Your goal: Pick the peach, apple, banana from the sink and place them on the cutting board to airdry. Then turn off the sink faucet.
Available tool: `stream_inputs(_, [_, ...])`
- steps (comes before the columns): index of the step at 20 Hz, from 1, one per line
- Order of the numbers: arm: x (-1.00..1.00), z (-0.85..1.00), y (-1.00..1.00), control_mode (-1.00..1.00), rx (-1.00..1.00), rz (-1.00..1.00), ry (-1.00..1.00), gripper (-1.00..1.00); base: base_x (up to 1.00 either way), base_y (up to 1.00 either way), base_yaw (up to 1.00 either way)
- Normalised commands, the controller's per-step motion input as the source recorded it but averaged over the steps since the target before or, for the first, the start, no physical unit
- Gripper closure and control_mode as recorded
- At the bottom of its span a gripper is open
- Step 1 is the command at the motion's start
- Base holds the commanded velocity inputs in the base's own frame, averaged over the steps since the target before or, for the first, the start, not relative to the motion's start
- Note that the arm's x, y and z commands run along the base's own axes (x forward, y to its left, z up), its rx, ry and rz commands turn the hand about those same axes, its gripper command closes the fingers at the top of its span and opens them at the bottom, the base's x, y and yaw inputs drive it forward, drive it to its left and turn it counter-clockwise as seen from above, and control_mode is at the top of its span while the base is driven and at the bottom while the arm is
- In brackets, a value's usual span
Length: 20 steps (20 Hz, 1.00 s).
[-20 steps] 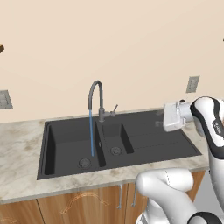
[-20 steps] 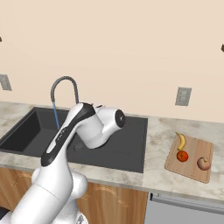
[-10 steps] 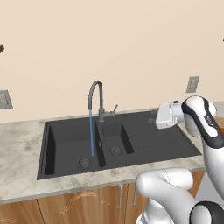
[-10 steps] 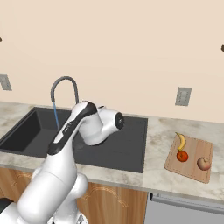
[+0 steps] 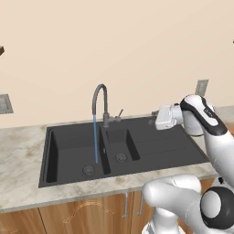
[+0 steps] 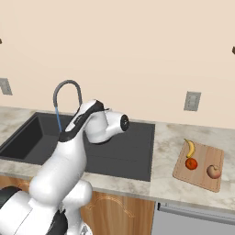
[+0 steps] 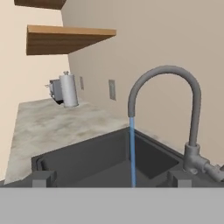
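From the left base view, my hand [image 5: 163, 117] hangs above the ribbed drainboard of the sink [image 5: 151, 148], turned toward the faucet [image 5: 101, 103], and nothing is in it. The faucet stands behind the divide between the two basins, its thin lever sticking out to the side. A blue stream [image 5: 95, 139] falls from the spout into the large basin (the water is on). Both basins look bare of fruit. The marbled surface [image 5: 20, 151] runs around the sink, with wooden cabinet fronts below.

From the right base view, my arm crosses in front of the sink [image 6: 133, 151] and hides the hand. The faucet's [image 6: 66, 89] arch rises behind my arm. Well off to the side lies the board [image 6: 202, 172] on the surface [image 6: 167, 137]. On it rest the banana [image 6: 190, 148] at the far corner, the apple [image 6: 191, 163] just beside it, nearly touching, and the peach [image 6: 213, 171] a little apart, nearer the board's front edge. An outlet plate [image 6: 192, 101] sits on the wall above.

In the hand view, my fingers [image 7: 43, 178] stand wide apart, one tip at each side, with nothing between them. Past them I see the faucet [image 7: 175, 100], its stream [image 7: 132, 151] running into the sink [image 7: 83, 157]. Farther off a metal canister [image 7: 68, 89] stands on the surface under a wooden shelf [image 7: 65, 37].
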Motion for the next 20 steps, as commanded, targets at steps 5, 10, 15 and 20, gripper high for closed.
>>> stream_inputs(5, [0.34,-0.19,0.04,-1.0,0.0,0.0,0.02,-1.0,0.0,0.0,0.0])
stream_inputs(10, [0.43,-0.23,0.16,-1.0,0.0,0.0,0.05,-1.0,0.0,0.0,0.0])
stream_inputs(15, [0.34,-0.12,0.05,-1.0,0.01,0.0,0.02,-1.0,0.0,0.0,0.0])
stream_inputs(20, [0.35,-0.17,0.04,-1.0,0.02,0.01,0.01,-1.0,0.0,0.0,0.0])
